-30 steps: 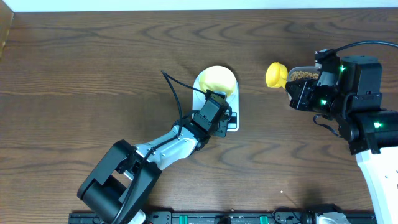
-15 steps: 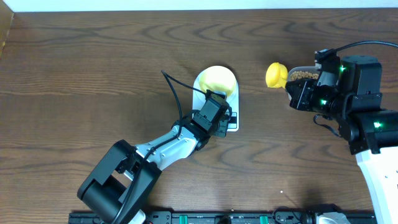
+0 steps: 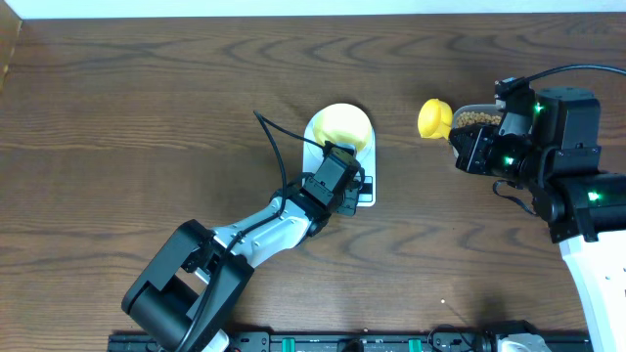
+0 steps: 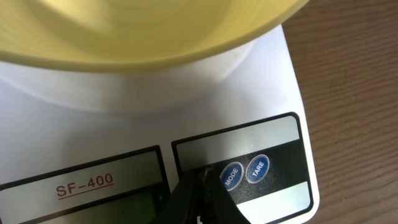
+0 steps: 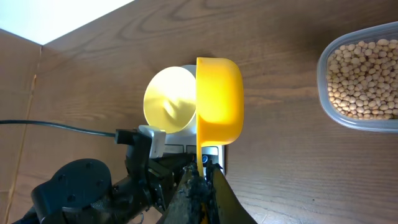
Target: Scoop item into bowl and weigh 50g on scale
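The pale yellow bowl [image 3: 340, 125] stands on the white scale [image 3: 368, 198] at mid-table, and I see no beans in it. In the left wrist view the bowl [image 4: 124, 31] fills the top. There my left gripper [image 4: 202, 180] is shut with nothing held, its tip on the scale's [image 4: 273, 93] black panel just left of the MODE button. My right gripper [image 5: 202, 171] is shut on the handle of a yellow scoop [image 5: 219, 99], held above the wood right of the scale. The beans [image 5: 364, 78] lie in a clear tub at the right.
The clear tub [image 3: 477, 117] sits partly under my right arm near the scoop [image 3: 434, 118]. A black cable [image 3: 279, 161] loops off the left arm beside the scale. A black rail runs along the table's front edge [image 3: 342, 342].
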{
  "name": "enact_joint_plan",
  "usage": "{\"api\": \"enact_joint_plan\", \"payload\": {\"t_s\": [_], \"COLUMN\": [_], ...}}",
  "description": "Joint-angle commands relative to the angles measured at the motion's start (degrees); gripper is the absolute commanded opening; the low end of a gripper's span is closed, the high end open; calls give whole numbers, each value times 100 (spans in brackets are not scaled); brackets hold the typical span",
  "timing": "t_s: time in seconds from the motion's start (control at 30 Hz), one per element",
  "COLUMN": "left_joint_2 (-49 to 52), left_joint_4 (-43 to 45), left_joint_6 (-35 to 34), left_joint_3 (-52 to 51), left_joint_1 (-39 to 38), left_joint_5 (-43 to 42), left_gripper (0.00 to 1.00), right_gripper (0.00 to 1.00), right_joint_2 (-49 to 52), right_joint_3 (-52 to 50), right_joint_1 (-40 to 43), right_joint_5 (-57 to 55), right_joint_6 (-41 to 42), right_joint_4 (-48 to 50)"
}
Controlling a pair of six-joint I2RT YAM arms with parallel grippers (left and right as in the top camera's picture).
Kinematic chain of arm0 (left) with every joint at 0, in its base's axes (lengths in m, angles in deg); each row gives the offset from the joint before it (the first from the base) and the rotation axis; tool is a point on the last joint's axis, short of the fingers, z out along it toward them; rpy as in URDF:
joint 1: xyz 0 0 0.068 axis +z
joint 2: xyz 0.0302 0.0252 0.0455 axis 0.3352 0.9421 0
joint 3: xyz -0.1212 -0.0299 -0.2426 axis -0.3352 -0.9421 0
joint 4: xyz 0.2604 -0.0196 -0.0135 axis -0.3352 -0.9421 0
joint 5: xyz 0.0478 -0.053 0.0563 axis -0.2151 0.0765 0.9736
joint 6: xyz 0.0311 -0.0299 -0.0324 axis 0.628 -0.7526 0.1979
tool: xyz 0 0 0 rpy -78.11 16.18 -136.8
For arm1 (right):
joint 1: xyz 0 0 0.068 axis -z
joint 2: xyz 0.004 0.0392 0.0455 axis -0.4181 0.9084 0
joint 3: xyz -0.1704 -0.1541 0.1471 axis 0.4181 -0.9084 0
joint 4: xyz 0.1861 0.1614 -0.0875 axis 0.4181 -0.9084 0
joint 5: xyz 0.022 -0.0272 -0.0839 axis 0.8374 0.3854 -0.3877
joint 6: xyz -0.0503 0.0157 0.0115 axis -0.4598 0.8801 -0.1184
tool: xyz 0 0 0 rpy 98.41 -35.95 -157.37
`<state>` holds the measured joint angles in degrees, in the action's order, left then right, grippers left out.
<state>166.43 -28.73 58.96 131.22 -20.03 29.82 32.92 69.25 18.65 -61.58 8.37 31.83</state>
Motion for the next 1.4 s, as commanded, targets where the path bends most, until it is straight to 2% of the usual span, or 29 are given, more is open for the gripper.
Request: {"api": "enact_joint_plan", "payload": {"t_s": [0.0, 0.4, 0.9, 1.37], "left_joint_2": [439, 503, -820, -358], "left_joint_4": [-297, -409, -555, -205], "left_joint_6": [-50, -55, -52, -48], "left_joint_3": [-240, -238, -238, -240], "left_joint_1": [15, 15, 15, 4], "left_joint_5": [81, 76, -92, -243], "left_gripper": [7, 7, 7, 7], "right_gripper": [1, 1, 1, 1], "right_joint_2": [-50, -50, -50, -50], "right_joint_3": [138, 138, 138, 138], "right_joint_1": [39, 39, 39, 39], "right_joint_5": [33, 33, 33, 33], "right_joint_6": [-92, -94, -94, -94], "right_joint_4": [-7, -33, -35, -52]}}
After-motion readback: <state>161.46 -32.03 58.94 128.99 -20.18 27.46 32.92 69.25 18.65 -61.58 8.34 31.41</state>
